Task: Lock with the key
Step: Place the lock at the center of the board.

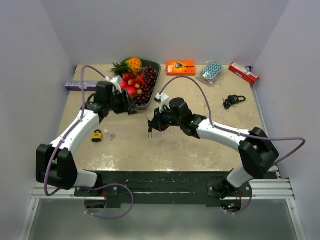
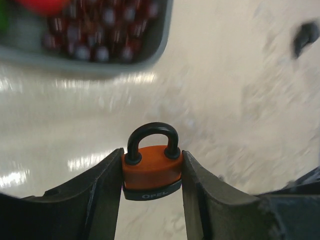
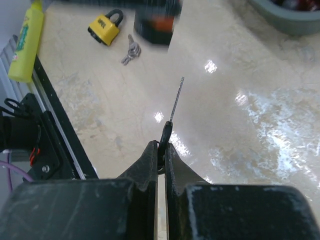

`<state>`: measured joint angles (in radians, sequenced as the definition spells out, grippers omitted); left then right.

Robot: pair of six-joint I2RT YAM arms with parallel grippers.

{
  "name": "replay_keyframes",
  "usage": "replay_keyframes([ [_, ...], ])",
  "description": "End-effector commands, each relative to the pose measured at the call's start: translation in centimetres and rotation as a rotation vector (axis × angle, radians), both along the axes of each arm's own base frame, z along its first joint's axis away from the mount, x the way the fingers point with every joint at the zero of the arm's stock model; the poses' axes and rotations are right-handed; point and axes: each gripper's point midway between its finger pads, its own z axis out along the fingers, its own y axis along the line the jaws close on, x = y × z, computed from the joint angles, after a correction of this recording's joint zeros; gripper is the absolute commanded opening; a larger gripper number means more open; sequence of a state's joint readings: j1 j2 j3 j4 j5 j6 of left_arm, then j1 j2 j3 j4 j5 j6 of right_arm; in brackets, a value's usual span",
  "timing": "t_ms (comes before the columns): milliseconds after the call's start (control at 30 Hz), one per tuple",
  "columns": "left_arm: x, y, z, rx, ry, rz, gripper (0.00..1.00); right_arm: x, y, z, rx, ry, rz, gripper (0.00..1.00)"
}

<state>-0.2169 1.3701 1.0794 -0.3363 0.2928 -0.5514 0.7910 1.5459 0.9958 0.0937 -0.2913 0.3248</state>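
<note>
padlock (image 2: 151, 170), the orange one with a black shackle, is clamped by its sides in my left pincer (image 2: 152, 156), shackle pointing away from the wrist and both its legs seated in the body. i hold it above the counter (image 1: 175, 150), just in front of the grey fruit tray (image 1: 156, 66). my right pincer (image 3: 161, 149) is pinched together on the dark head of a key (image 3: 174, 105), whose thin blade sticks out past the tips. from above, the key hangs near the middle of the counter, a little to the right of the orange padlock and not touching it. a yellow padlock (image 1: 97, 135) lies on the counter's left side with a small bunch of keys (image 1: 111, 135) just beside it. a black padlock (image 1: 233, 100) lies well off to the right.
</note>
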Motion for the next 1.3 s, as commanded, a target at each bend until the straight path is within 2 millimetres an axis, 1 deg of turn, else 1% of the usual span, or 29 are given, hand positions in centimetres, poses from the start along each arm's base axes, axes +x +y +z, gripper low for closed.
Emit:
replay_keyframes([
  [0,-6.3,0.4,-7.4,0.188,0.178,-0.12,0.0,-1.6,1.1,-2.9,-0.002,0.056,0.113,0.0],
  [33,-6.8,0.2,-7.6,0.2,0.175,-0.124,0.0,-1.7,1.2,-3.2,-0.006,0.05,0.128,0.0],
  [67,-7.2,0.5,-8.4,0.223,0.185,-0.116,0.0,-1.6,1.2,-3.6,-0.013,0.037,0.14,0.0],
  [100,-7.4,0.6,-8.9,0.237,0.195,-0.114,0.0,-1.6,1.2,-4.7,-0.029,0.043,0.142,0.0],
  [167,-7.6,0.7,-9.7,0.249,0.218,-0.105,0.0,-1.2,1.4,-5.5,-0.034,0.033,0.143,0.0],
  [200,-7.5,0.7,-10.3,0.255,0.235,-0.103,0.0,-1.1,1.5,-6.3,-0.045,0.044,0.142,0.0],
  [267,-7.0,0.8,-10.6,0.281,0.233,-0.1,0.0,-0.8,1.7,-6.7,-0.046,0.041,0.138,0.0],
  [333,-7.0,0.8,-11.9,0.334,0.258,-0.098,0.0,-0.2,2.0,-7.1,-0.042,0.026,0.126,0.0],
  [367,-6.8,0.7,-12.3,0.34,0.275,-0.091,0.0,0.1,2.1,-7.2,-0.044,0.016,0.122,0.0],
  [400,-7.0,0.5,-13.2,0.34,0.309,-0.099,0.0,0.3,2.2,-7.3,-0.043,0.012,0.12,0.0],
  [467,-6.9,-0.1,-13.5,0.318,0.333,-0.097,0.02,0.6,2.6,-7.7,-0.041,0.009,0.121,0.0],
  [500,-6.9,-0.3,-14.1,0.321,0.355,-0.098,0.02,0.8,2.7,-7.7,-0.039,0.008,0.119,0.0],
  [567,-6.7,-0.7,-14.1,0.317,0.369,-0.091,0.02,1.0,2.9,-7.8,-0.029,0.008,0.11,0.0],
  [633,-6.7,-0.9,-14.7,0.318,0.393,-0.094,0.02,1.0,3.2,-7.9,-0.019,0.012,0.105,0.0],
  [733,-7.0,-1.1,-15.5,0.32,0.419,-0.101,0.02,1.1,3.5,-8.7,-0.022,0.014,0.091,0.0],
  [767,-7.1,-1.1,-15.7,0.317,0.426,-0.1,0.02,1.2,3.5,-9.5,-0.025,0.034,0.08,0.0],
  [833,-7.3,-1.1,-16.2,0.324,0.445,-0.1,0.05,1.4,3.8,-9.5,-0.012,0.037,0.071,0.0],
  [900,-7.5,-1.0,-16.8,0.328,0.467,-0.1,0.07,1.6,4.1,-9.8,-0.013,0.036,0.068,0.02],
  [967,-7.7,-0.8,-17.4,0.343,0.486,-0.097,0.11,1.9,4.1,-10.1,-0.022,0.029,0.062,0.04],
  [1033,-7.8,-0.7,-17.6,0.345,0.496,-0.093,0.17,2.3,4.2,-10.3,-0.032,0.027,0.056,0.09],
  [1067,-7.8,-0.7,-17.8,0.345,0.501,-0.093,0.19,2.4,4.4,-10.3,-0.03,0.029,0.054,0.12],
  [1133,-8.0,-0.6,-18.0,0.35,0.514,-0.092,0.22,2.3,4.5,-10.5,-0.031,0.044,0.054,0.15],
  [1233,-8.2,-0.3,-18.1,0.364,0.523,-0.088,0.3,2.4,4.7,-10.5,-0.028,0.051,0.053,0.27],
  [1267,-8.3,-0.3,-18.1,0.364,0.526,-0.089,0.31,2.4,4.7,-10.4,-0.025,0.052,0.054,0.29],
])
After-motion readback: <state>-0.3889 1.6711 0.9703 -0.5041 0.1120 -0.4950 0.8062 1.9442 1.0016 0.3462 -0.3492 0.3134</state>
